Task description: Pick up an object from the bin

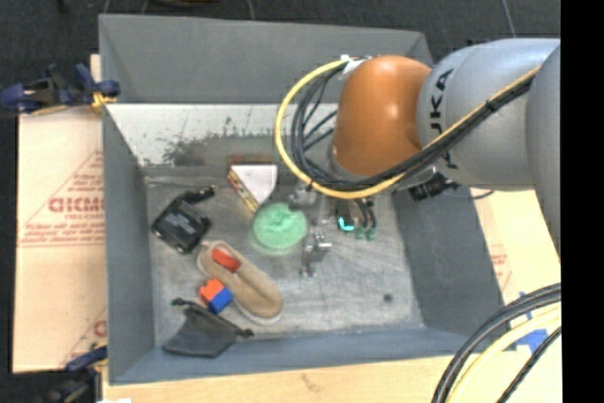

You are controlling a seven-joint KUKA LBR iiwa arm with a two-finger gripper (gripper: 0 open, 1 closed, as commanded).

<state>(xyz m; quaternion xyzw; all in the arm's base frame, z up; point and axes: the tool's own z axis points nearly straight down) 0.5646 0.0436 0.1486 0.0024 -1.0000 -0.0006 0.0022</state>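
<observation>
My gripper hangs low in the middle of the bin, under the arm's orange cover. Just to its left, touching or nearly touching it, lies a round, pale green, fuzzy ball. Behind the ball a small white and yellow box lies on the floor. A small green and dark piece shows just right of the gripper. Nothing can be seen held in the gripper.
A tan slipper-shaped thing with a red piece on it and a red and blue block beside it lies at the front left. A black gadget lies left, and a dark cloth fills the front left corner. Bare floor is to the right.
</observation>
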